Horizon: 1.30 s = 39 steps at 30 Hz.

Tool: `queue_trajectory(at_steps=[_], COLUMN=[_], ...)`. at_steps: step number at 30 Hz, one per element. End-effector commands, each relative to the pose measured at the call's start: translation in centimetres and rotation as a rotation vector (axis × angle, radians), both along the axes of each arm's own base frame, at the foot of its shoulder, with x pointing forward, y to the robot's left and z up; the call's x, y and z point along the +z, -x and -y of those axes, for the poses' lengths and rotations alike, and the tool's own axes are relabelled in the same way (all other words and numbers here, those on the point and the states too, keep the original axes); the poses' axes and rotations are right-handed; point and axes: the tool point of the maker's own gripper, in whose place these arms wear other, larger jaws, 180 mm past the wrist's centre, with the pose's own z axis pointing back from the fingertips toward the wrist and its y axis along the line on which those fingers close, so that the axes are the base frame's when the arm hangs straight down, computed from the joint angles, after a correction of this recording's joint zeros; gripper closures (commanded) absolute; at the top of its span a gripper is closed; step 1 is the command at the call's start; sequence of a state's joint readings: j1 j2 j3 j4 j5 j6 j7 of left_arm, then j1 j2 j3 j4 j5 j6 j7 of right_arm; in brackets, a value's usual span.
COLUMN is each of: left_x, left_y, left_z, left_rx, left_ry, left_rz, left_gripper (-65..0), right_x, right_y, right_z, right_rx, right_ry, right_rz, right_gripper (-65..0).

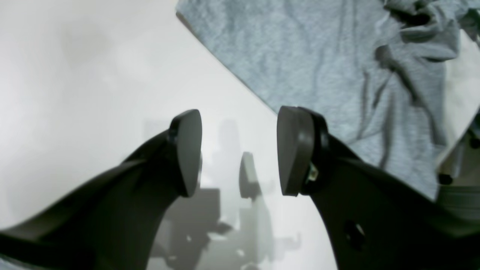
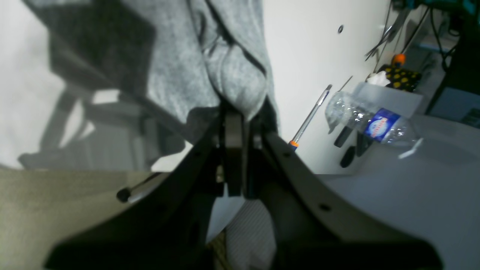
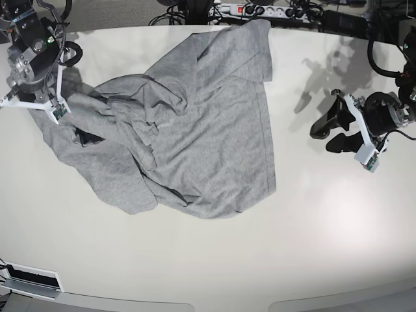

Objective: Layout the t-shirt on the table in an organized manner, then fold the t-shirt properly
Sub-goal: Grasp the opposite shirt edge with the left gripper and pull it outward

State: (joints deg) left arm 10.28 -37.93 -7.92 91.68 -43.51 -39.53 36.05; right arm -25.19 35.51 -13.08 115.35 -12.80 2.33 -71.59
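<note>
Two grippers are showing on my feed. Nearest, the left gripper [image 3: 323, 134] is hovering over bare table [image 3: 208, 260] with jaws half open, gripping nothing, just beside the shirt's [image 3: 195, 130] straight edge. Mid-table, the shirt is lying rumpled (lettering hidden). Farther back, the right gripper [image 2: 240, 108] is pinching a bunched fold of it, jaws nearly together.

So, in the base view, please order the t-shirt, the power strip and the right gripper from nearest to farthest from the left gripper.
1. t-shirt, its edge beside the left gripper.
2. power strip, at the top of the view.
3. right gripper, opposite side, gripping the t-shirt.
</note>
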Motion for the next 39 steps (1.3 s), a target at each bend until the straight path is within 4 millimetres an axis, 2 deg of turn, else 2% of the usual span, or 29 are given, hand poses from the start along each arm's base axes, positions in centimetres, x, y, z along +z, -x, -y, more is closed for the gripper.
queue_trajectory(at_steps=[1,3,5,7,9,10,12,15,16,19,21,24,29,33,36,39], left_x=[1.7,2.2,2.5,2.0,0.7,-0.1,-1.7,-3.4,-3.9,-4.6,-4.4,-4.3,-4.9,-6.2,-6.7,-8.7], left_y=[-0.8,-0.8,-0.7,-0.2,0.9,1.5,3.0,4.9,4.7,2.1,1.1,1.7,3.3,3.0,3.4,3.6], left_z=[0.3,1.1,2.2,3.8,5.8,6.9,8.9,10.6,10.5,9.3,8.9,9.4,11.5,11.0,11.5,11.2], left_rx=[-0.003,-0.003,-0.015,-0.049,-0.11,-0.151,-0.238,-0.341,-0.314,-0.129,-0.016,0.079,0.177,0.335,0.39,0.457], left_ry=[0.047,0.1,0.135,0.155,0.148,0.128,0.087,0.031,0.01,-0.041,-0.005,0.107,0.227,0.217,0.242,0.196], left_rz=[0.044,0.041,0.042,0.022,-0.011,-0.027,-0.056,-0.089,-0.092,-0.084,-0.092,-0.133,-0.188,-0.197,-0.21,-0.24], left_gripper=[-32.9,-32.9,-29.1,-23.5,-22.6,-23.2,-29.8,-37.3,-37.5,-37.5,-37.5,-37.5,-37.5,-37.5,-37.5,-37.5], right_x=[0.8,0.7,0.7,0.7,0.8,0.8,0.8,0.8,0.8,0.8,0.7,0.7,0.7,0.6,0.6,0.6], right_y=[-0.3,-0.1,-0.2,-0.2,-0.3,-0.3,-0.4,-0.4,-0.4,-0.4,-0.5,-0.4,-0.5,-0.7,-0.7,-0.8], right_z=[0.5,0.5,0.5,0.5,0.4,0.4,0.3,0.3,0.3,0.3,0.2,0.2,0.1,-0.1,-0.1,-0.1], right_rx=[-0.002,-0.002,-0.001,0.0,0.004,0.005,0.009,0.009,0.009,0.01,0.014,0.013,0.018,0.038,0.037,0.04], right_ry=[0.025,0.025,0.024,0.024,0.02,0.02,0.017,0.018,0.017,0.017,0.013,0.007,0.007,0.002,0.002,0.001], right_rz=[0.021,0.017,0.018,0.019,0.023,0.024,0.028,0.028,0.028,0.028,0.031,0.029,0.031,0.03,0.031,0.033], right_gripper=[0.0,0.0,0.0,0.0,0.0,0.0,0.0,0.0,0.0,0.0,0.0,0.0,0.0,0.0,0.0,0.0])
